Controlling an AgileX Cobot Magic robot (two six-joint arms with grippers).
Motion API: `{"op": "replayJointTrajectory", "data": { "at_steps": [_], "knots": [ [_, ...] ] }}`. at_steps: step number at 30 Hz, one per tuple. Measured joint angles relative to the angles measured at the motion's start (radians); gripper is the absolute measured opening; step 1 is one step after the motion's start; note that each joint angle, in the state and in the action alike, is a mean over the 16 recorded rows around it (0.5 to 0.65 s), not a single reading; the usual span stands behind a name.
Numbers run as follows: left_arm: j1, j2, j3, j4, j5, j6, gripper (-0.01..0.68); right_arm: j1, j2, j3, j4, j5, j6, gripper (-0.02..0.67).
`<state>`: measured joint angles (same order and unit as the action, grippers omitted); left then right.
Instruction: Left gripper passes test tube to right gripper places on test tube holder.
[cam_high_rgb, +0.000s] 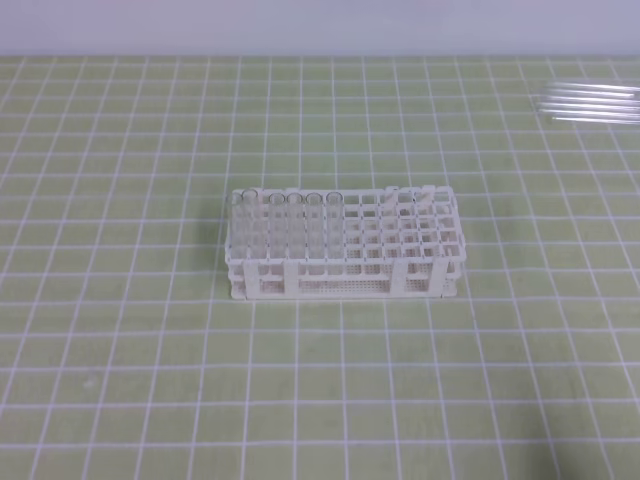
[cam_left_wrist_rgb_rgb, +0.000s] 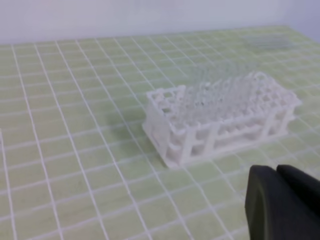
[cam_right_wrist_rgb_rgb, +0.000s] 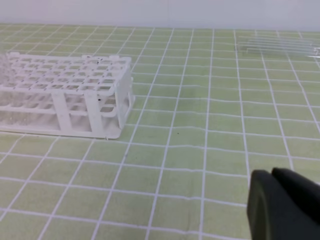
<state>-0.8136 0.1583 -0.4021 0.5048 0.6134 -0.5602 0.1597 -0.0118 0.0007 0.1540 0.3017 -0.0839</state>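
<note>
Left gripper: jaws closed, empty.
Right gripper: closed, empty.
Test tubes: loose, far right.
Risk: smooth glass rolling or slipping at pickup; holder well apart.

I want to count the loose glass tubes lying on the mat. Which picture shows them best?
The exterior high view: the loose tubes lie side by side at the top right, bright and separate. The right wrist view shows them fainter, far off. The left wrist view gives only a blur behind the rack.
</note>
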Motion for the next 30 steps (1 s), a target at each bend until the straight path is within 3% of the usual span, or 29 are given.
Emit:
{"op": "replayJointTrajectory", "data": {
  "at_steps": [4,11,16,20,30],
  "knots": [
    [0.149,-0.017,0.047,-0.085,-0.140,0.075,0.001,0.000,0.000,0.000,0.000,0.000,0.000,-0.017],
    [0.507,-0.085,0.186,-0.351,-0.392,0.313,0.000,0.000,0.001,0.000,0.000,0.000,0.000,-0.018],
    [0.680,-0.133,0.292,-0.495,-0.455,0.477,-0.001,0.000,0.002,0.000,0.000,0.000,0.000,-0.018],
    [0.739,-0.157,0.352,-0.525,-0.420,0.545,-0.001,0.000,0.002,0.000,0.000,0.000,0.000,-0.018],
    [0.738,-0.162,0.406,-0.495,-0.305,0.646,-0.001,0.000,0.002,0.000,0.001,0.000,0.000,-0.018]
  ]
}}
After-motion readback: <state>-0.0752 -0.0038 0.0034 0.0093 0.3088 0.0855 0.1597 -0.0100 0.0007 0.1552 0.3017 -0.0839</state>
